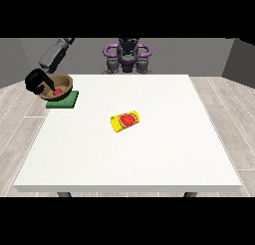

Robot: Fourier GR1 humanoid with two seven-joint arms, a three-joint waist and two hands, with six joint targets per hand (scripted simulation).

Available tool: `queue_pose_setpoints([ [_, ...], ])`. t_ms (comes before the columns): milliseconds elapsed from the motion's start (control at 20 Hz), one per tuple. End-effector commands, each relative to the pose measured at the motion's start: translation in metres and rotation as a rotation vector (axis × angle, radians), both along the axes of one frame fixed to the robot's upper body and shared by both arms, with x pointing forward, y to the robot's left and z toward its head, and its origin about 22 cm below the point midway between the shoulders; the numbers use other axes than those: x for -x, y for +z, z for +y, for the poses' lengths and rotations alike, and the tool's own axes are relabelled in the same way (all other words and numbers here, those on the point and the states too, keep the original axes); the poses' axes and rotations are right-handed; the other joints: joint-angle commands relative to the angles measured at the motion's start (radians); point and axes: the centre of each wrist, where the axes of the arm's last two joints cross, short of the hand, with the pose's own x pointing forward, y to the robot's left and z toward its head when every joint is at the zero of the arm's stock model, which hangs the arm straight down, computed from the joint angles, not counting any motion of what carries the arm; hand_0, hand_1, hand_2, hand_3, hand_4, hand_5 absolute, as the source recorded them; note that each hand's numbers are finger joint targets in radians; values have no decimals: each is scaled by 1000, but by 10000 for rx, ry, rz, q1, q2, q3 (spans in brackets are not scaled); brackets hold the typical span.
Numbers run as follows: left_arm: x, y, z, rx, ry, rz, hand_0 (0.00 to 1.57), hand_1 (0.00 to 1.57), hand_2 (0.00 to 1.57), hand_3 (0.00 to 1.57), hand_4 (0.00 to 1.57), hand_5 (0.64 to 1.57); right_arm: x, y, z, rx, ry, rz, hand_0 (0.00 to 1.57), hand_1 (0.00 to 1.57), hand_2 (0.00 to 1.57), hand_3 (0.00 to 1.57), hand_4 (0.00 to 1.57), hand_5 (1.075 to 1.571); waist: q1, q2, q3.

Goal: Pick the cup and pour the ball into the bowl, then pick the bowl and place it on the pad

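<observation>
We are on the placing step: our hand at the view's left (38, 83) grasps the round brown wooden bowl (62, 84) at ten o'clock over the flat green square pad (65, 101); next we judge lowering, then letting go.

Evenly and brightly lit, as from above. No glare on the white table (129, 154), only a faint speckle across its top. Soft, thin shadows: a dark strip beneath the near table edge, slight shade under the cup (125, 121) and beside the pad (63, 103). Dimmer grey toward the far walls. No bending at the edges.
</observation>
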Motion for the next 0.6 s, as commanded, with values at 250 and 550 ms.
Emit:
queue_pose_setpoints([
  [250, -6, -5, -15, -137, -147, -247, 0, 0, 0, 0, 1206, 1569, -2, -11, 7, 757, 1055, 1021, 0, 0, 0, 0, 0, 1407, 253, -52, 16],
  [550, -18, -63, -31, 206, 252, 1692, 0, 0, 0, 0, 1190, 1569, -23, 42, 12, 1051, 1908, 2108, 0, 0, 0, 0, 200, 1375, -534, -2033, -11],
])
